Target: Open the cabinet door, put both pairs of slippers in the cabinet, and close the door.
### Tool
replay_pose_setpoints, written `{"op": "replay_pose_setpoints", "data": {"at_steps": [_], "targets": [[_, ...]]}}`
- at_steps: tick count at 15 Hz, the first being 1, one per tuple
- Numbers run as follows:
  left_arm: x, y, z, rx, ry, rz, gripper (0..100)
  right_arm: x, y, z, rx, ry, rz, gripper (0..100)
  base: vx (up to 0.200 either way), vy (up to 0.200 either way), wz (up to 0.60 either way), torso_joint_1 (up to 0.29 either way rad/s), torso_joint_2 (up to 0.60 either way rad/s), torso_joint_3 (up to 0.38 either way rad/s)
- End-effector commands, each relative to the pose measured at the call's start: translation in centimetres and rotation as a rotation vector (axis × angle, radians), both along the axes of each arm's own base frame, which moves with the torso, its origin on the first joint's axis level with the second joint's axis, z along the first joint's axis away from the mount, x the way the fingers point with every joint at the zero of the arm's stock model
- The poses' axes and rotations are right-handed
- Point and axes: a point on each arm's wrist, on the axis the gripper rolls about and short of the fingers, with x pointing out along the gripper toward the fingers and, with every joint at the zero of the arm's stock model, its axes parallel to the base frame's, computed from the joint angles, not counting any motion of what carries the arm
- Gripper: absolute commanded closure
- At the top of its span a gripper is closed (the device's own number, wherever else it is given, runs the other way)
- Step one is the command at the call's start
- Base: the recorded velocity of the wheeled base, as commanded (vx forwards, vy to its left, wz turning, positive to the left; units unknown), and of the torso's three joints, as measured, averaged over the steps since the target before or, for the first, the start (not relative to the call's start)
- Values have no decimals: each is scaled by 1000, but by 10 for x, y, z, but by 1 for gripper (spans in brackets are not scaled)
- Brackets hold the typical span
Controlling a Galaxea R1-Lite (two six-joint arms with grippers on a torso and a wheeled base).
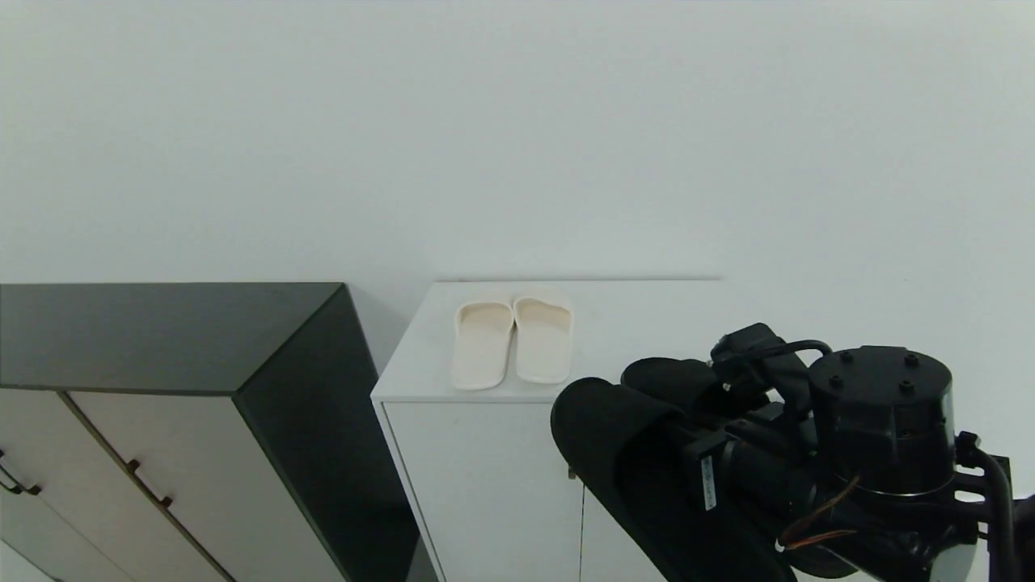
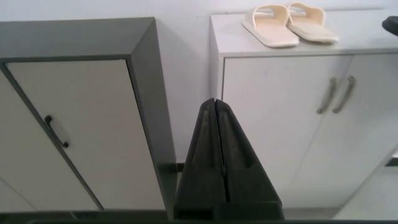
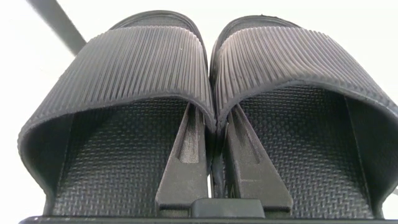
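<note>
Black slippers (image 3: 205, 74) are clamped in the right gripper (image 3: 212, 118). One finger sits inside each shoe, pinching the two touching inner walls so the pair carries as one. The left gripper (image 2: 216, 107) hangs with its fingers pressed together on nothing, low before the gap between the grey cabinet (image 2: 74, 37) and the white cabinet (image 2: 273, 124). Cream slippers (image 1: 512, 341) lie side by side on the white cabinet's top. Its doors (image 2: 311, 149) look shut, so opening one probably falls to the free left arm.

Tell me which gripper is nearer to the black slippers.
Right. The right gripper is shut on the black slippers; the left gripper, shut and empty, is apart, facing the gap beside the white cabinet.
</note>
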Motion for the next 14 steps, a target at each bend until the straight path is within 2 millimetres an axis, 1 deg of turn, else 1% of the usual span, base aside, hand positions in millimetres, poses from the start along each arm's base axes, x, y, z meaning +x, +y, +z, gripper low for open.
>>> {"op": "replay_pose_setpoints", "data": {"at_steps": [1,6,11,14], "targets": [[0,0,0,0,0,0,100,-2,-2,-1,-1,5,9,100,-200,0,0,2,2,-2],[0,0,0,-1,0,2,100,-10,-8,0,18,23,85,100,0,0,0,0,0,0],[0,0,0,-4,-1,2,100,-10,-9,-4,5,30,88,100,0,0,0,0,0,0],[0,0,0,-4,-1,0,100,-10,-10,-4,9,34,96,100,0,0,0,-124,305,167]]}}
